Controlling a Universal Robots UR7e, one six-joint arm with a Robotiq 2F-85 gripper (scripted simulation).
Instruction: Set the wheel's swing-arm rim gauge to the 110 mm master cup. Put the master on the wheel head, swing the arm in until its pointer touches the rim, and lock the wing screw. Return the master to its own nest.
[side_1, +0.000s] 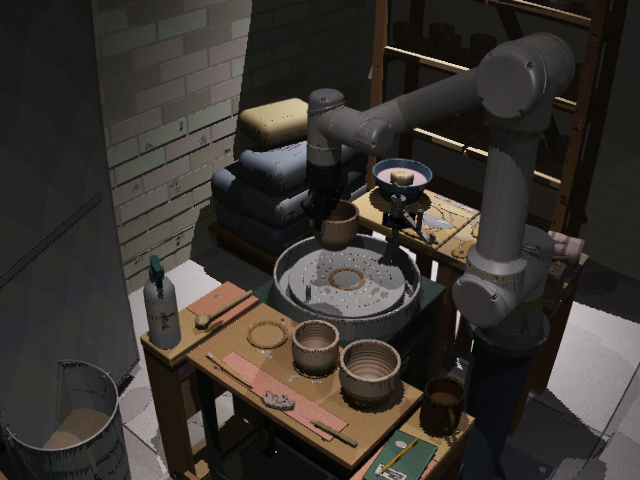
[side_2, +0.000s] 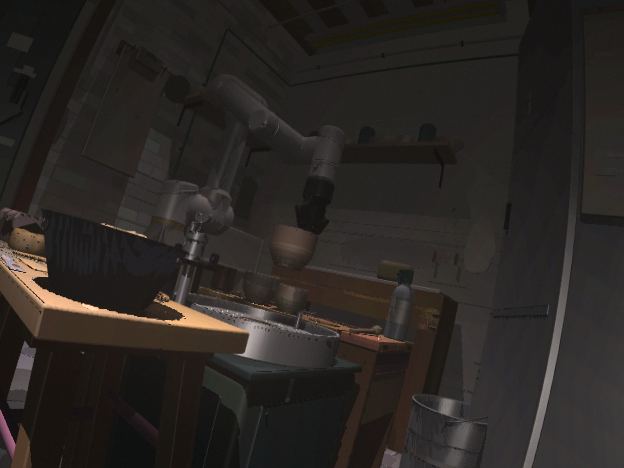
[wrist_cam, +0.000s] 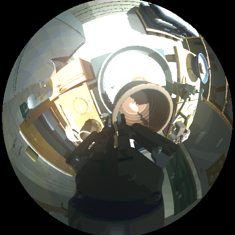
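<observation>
The potter's wheel (side_1: 347, 281) sits in a grey splash pan, with a brown ring marking the wheel head centre (side_1: 346, 278). My gripper (side_1: 319, 214) hangs above the pan's far rim and grips a brown master cup (side_1: 337, 225) by its rim, upright in the air. The swing-arm rim gauge (side_1: 400, 222) stands on its post at the pan's far-right side. On the front table, an empty ring nest (side_1: 267, 334) lies left of two more cups (side_1: 315, 345) (side_1: 369, 369) standing on theirs.
Behind the wheel lie stacked clay bags (side_1: 274, 170) and a side table with a blue bowl (side_1: 402, 178). A spray bottle (side_1: 161, 305) stands at the left. A metal bucket (side_1: 64, 418) sits on the floor. A mug (side_1: 442, 404) stands front right.
</observation>
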